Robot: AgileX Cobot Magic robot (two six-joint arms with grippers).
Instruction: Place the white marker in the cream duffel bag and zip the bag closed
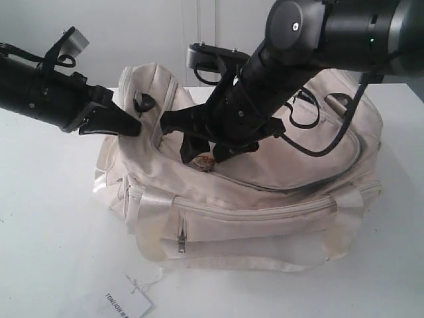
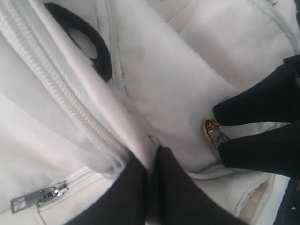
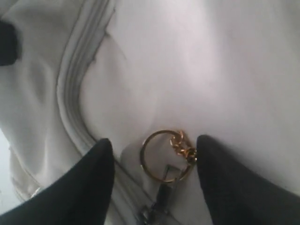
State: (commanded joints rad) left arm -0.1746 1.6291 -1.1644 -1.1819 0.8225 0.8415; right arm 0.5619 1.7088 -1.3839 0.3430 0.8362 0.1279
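Observation:
The cream duffel bag (image 1: pixel 265 218) lies on a white table with its top zip partly open. My left gripper (image 1: pixel 132 126) is shut on the bag's fabric edge beside the zip at the left end, and the pinch shows close up (image 2: pixel 152 152). Over the middle of the top opening my right gripper (image 1: pixel 202 149) stands open. Its fingertips sit on either side of a gold ring (image 3: pixel 142 154) on the zip puller without touching it. That ring also shows between the right fingers (image 2: pixel 253 150) in the left wrist view. The white marker is hidden.
A black strap ring (image 2: pixel 101 51) sits at the bag's left end. The front pocket's grey zip puller (image 1: pixel 181 240) hangs on the near side. A white paper tag (image 1: pixel 126 305) lies on the table in front of the bag.

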